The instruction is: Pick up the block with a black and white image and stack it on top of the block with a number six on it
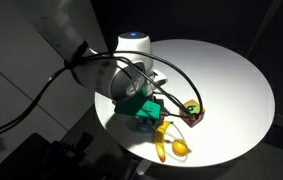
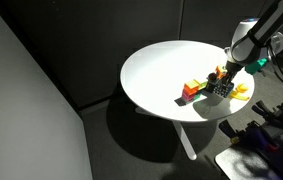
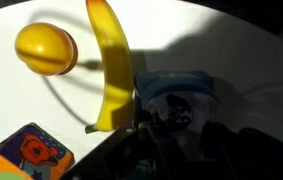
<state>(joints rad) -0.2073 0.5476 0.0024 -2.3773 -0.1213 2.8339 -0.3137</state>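
Hovering gripper (image 1: pixel 146 116): low, close to the table (image 1: pixel 231 70) edge; fingers partly open; whether they are moving cannot be told.
Picture block (image 3: pixel 176 95): blurred, directly under the wrist.
Banana (image 3: pixel 111 60): just beside it; could snag on lift.
Six block (image 1: pixel 191 113): small top, so an off-centre release may topple the stack.

A: Furniture?
B: One round white table (image 2: pixel 151 62), on a single white pedestal leg (image 2: pixel 187 142). The top shows in both exterior views.
A: Walls?
B: Flat grey panel (image 2: pixel 31 100) close by in an exterior view, with a dark backdrop (image 2: pixel 131 18) behind the table.
A: Floor?
B: Dark grey floor (image 2: pixel 121 155), with the table's shadow on it.
A: Light?
B: Hard and bright on the tabletop, which glares white. The room around it is dim, near black.
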